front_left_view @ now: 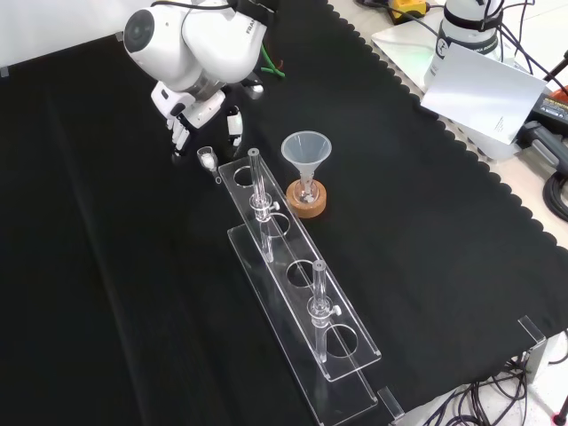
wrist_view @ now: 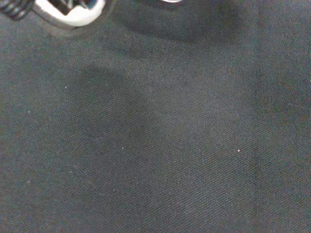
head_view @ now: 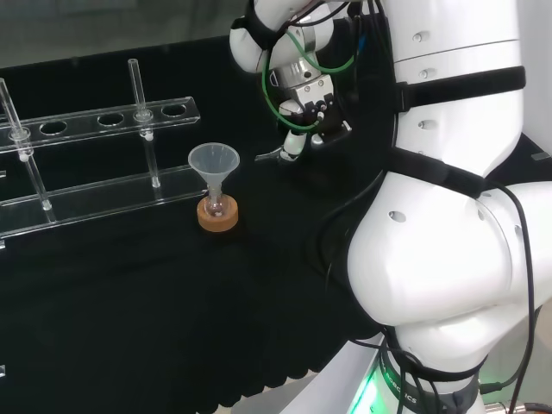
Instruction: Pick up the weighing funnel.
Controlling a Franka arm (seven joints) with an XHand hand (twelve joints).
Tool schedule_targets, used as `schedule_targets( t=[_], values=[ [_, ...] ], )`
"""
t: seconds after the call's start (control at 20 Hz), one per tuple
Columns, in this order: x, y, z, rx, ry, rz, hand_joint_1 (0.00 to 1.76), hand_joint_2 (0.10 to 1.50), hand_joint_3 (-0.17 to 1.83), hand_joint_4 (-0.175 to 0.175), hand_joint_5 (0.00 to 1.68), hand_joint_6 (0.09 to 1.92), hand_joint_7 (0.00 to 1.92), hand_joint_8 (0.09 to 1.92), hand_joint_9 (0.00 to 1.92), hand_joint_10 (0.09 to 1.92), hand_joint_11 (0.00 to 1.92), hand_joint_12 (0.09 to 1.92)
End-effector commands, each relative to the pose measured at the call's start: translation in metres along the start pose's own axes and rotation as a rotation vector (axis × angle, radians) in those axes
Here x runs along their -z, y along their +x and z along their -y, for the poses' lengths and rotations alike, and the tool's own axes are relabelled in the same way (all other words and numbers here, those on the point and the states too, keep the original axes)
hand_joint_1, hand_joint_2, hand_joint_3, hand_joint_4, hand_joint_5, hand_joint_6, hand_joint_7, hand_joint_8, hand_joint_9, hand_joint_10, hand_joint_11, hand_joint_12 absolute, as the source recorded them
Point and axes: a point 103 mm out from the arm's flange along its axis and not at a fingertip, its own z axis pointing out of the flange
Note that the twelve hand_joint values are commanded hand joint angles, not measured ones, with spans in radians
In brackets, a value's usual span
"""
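Rack (front_left_view: 302, 293) lying nearest, front view. Weighing funnel (front_left_view: 207, 158) resting on cloth (front_left_view: 106, 266), just beside rack's 11 o'clock end. Hand (front_left_view: 197, 106) hovering at funnel's 12 o'clock, fingers (front_left_view: 180, 135) pointing down, relaxed, gripping nothing.

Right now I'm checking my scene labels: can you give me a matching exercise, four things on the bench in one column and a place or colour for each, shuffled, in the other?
1. weighing funnel
2. funnel
3. cork ring
4. hand

A. brown, under the small flask
B. black and white, fingers pointing down
C. lying on the cloth beside the clear rack's end
D. upright, mouth up

Pairs: 1-C, 2-D, 3-A, 4-B.
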Motion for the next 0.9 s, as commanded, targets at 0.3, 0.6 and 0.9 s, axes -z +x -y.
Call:
schedule_targets(
  t=[0.3, 0.6, 0.9],
  values=[
    [-0.0024, -0.0005, -0.007, -0.006, 0.001, 0.036, 0.86, 0.62, 0.48, -0.022, 0.69, 0.24, 0.5, 0.68, 0.76, 0.51, 0.58, 1.26],
    [-0.0047, 0.0017, -0.0095, -0.015, -0.001, 0.049, 0.86, 0.62, 0.51, -0.012, 0.61, 0.62, 0.52, 0.68, 0.78, 0.49, 0.59, 1.26],
    [-0.007, 0.0022, -0.0107, -0.02, -0.002, 0.054, 0.87, 0.62, 0.51, -0.005, 0.65, 0.67, 0.53, 0.68, 0.8, 0.5, 0.59, 1.26]
  ],
)
